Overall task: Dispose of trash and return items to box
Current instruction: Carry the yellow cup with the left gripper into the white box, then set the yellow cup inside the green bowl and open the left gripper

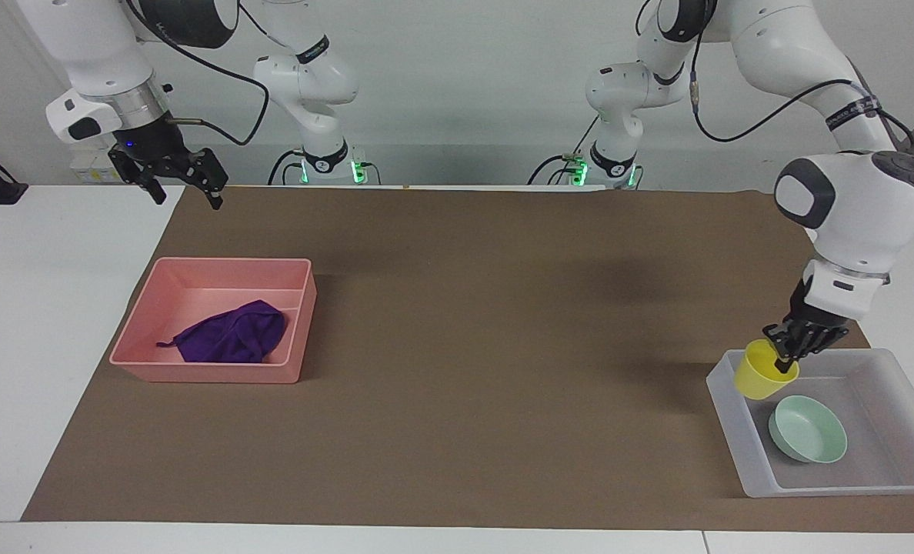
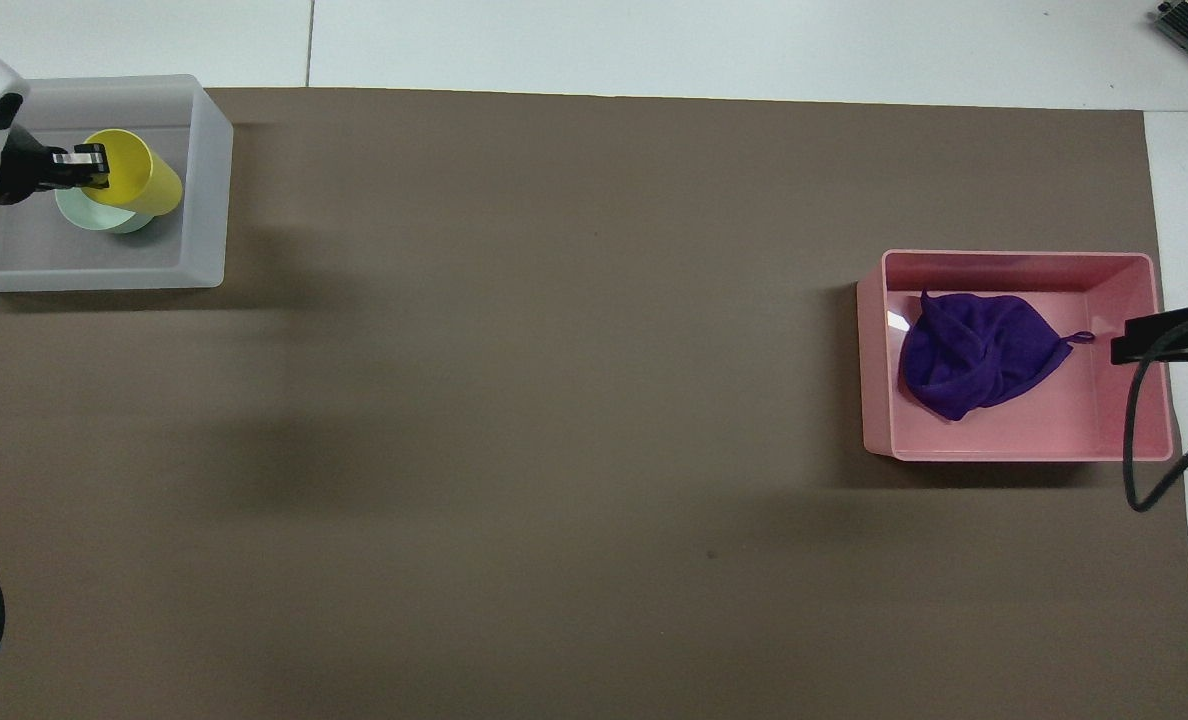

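Observation:
My left gripper [image 1: 786, 366] [image 2: 92, 165] is shut on the rim of the yellow cup [image 1: 760, 374] [image 2: 140, 181]. It holds the cup tilted in the air over the translucent box [image 1: 734, 431] [image 2: 210, 200], above the part nearer to the robots. The mint-green bowl [image 1: 809, 431] [image 2: 119, 221] lies in the box, partly covered by the cup in the overhead view. The purple cloth [image 1: 232, 335] [image 2: 974, 352] lies crumpled in the pink bin [image 1: 211, 374] [image 2: 1014, 262]. My right gripper [image 1: 186, 197] [image 2: 1169, 338] waits open and raised, over the table edge by the pink bin.
A brown mat [image 1: 457, 346] [image 2: 574, 400] covers most of the white table, with both containers on it at its two ends. The right arm's black cable [image 2: 1139, 440] hangs over the pink bin's outer end.

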Controlling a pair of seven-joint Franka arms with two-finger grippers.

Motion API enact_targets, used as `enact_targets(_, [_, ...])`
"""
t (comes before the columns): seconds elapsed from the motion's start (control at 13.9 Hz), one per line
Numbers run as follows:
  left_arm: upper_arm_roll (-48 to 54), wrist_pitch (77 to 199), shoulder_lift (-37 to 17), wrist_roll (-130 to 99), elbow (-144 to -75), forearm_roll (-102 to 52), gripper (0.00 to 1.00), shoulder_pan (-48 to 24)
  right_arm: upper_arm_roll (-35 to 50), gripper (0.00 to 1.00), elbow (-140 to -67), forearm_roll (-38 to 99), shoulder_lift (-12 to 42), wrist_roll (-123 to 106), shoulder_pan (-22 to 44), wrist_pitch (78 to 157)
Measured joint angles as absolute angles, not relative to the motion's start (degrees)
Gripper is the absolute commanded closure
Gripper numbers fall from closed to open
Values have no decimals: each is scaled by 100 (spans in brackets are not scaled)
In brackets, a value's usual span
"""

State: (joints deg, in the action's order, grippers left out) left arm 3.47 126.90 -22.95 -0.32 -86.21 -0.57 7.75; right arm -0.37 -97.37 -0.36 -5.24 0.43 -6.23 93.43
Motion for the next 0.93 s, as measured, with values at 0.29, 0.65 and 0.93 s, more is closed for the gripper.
enact_targets(0.29, [361, 12634, -3101, 179, -7764, -57, 100, 1154, -37, 0, -9738, -36, -524, 43, -623, 9343])
enact_targets(0.65, [531, 12786, -3716, 450, -7403, -57, 100, 1622, -37, 0, -9738, -36, -525, 43, -623, 9343])
enact_targets(0.93, [557, 13000, -3779, 455, -7418, -57, 100, 1623, -37, 0, -9739, -36, -525, 43, -623, 9343])
